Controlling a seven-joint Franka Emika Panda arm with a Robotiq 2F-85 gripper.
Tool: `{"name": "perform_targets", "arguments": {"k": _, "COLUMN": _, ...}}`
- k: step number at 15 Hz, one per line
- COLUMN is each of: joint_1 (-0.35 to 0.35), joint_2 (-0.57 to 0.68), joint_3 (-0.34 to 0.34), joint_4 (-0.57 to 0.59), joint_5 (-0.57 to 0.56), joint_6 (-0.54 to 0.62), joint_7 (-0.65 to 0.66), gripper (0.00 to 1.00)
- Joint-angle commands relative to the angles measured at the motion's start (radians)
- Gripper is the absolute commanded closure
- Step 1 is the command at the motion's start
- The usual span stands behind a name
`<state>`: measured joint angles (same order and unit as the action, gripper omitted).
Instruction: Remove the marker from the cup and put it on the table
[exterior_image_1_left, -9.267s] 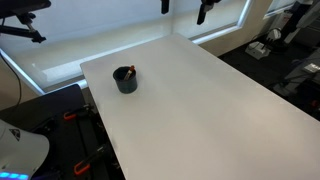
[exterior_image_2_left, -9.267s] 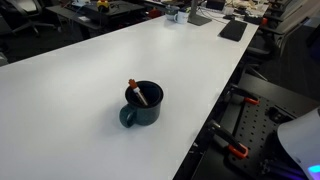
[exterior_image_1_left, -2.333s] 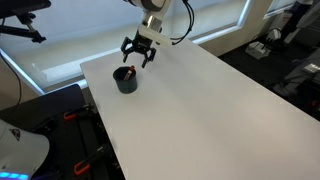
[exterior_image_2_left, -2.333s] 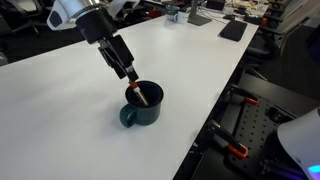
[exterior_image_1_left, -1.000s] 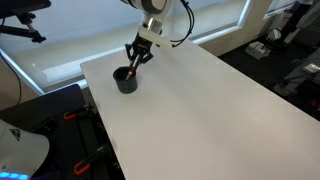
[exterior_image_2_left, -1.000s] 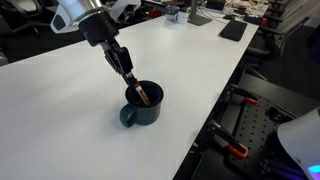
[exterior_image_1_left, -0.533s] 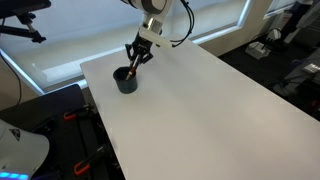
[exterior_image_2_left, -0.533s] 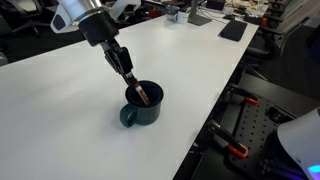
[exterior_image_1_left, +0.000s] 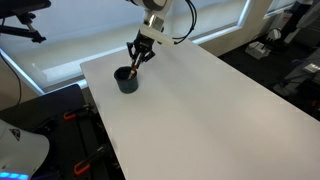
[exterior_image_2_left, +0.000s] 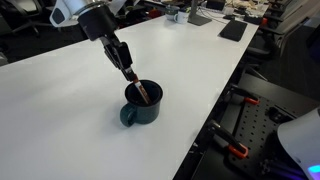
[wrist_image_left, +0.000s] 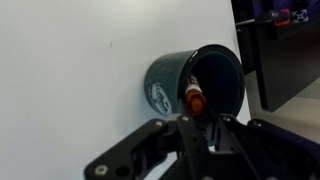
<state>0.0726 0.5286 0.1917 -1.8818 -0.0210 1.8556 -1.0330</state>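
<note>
A small dark cup (exterior_image_2_left: 142, 108) stands near the corner of the white table (exterior_image_2_left: 60, 95); it also shows in an exterior view (exterior_image_1_left: 126, 81). The reddish-orange marker (exterior_image_2_left: 139, 91) leans inside it, upper end sticking out. My gripper (exterior_image_2_left: 130, 75) reaches down at a slant from above and is shut on the marker's upper end. In the wrist view the cup (wrist_image_left: 172, 80) lies ahead of the fingers, and the marker's orange end (wrist_image_left: 194, 101) shows just in front of the gripper (wrist_image_left: 201, 124). The marker's lower part is hidden in the cup.
The cup stands close to the table edge (exterior_image_1_left: 95, 100), with orange-handled clamps (exterior_image_2_left: 235, 150) and the floor beyond. A black flat object (exterior_image_2_left: 232, 30) and small items lie at the table's far end. The wide white surface (exterior_image_1_left: 210, 110) stretches away from the cup.
The jaws, open above the cup earlier, have come down and shut on the marker's top. Over the last half second the gripper has risen slightly.
</note>
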Motion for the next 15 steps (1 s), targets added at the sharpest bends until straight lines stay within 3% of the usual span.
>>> {"name": "perform_targets", "arguments": {"k": 1, "joint_1": 0.001, "joint_2": -0.060, "joint_3": -0.006, "joint_4": -0.019, "joint_5": -0.016, "joint_6": -0.010, "joint_7": 0.023, "gripper": 0.95}}
{"name": "perform_targets", "arguments": {"k": 15, "joint_1": 0.027, "joint_2": -0.250, "joint_3": -0.016, "joint_4": -0.045, "joint_5": -0.152, "joint_6": -0.080, "joint_7": 0.125, "gripper": 0.95}}
